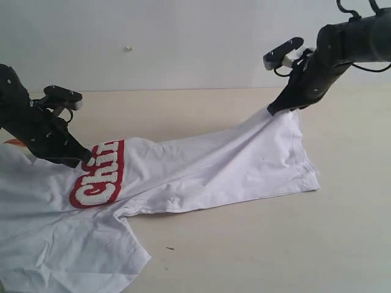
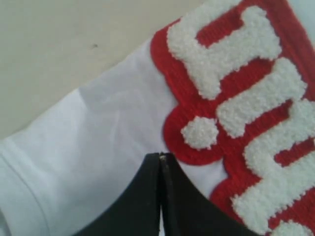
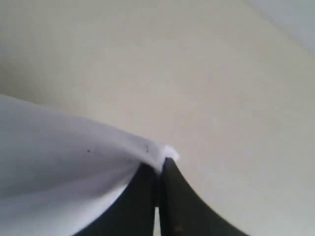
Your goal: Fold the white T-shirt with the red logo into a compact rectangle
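The white T-shirt (image 1: pixel 214 171) lies stretched across the table from lower left to right. Its red logo (image 1: pixel 98 177), fuzzy white letters bordered in red, faces up at the left. My left gripper (image 1: pixel 84 160) is shut, its tips pinching the cloth right beside the logo's upper end. The left wrist view shows those tips (image 2: pixel 161 156) on white fabric (image 2: pixel 98 142) next to the logo (image 2: pixel 236 98). My right gripper (image 1: pixel 273 110) is shut on a corner of the shirt, held above the table. The cloth (image 3: pixel 59 162) bunches at its tips (image 3: pixel 161 161). An orange neck tag (image 1: pixel 15 142) peeks out behind the left arm.
The beige table (image 1: pixel 256 244) runs to a white wall (image 1: pixel 183 43) at the back. The shirt's lower left part hangs toward the front edge of the table. Bare tabletop shows in front of and behind the shirt.
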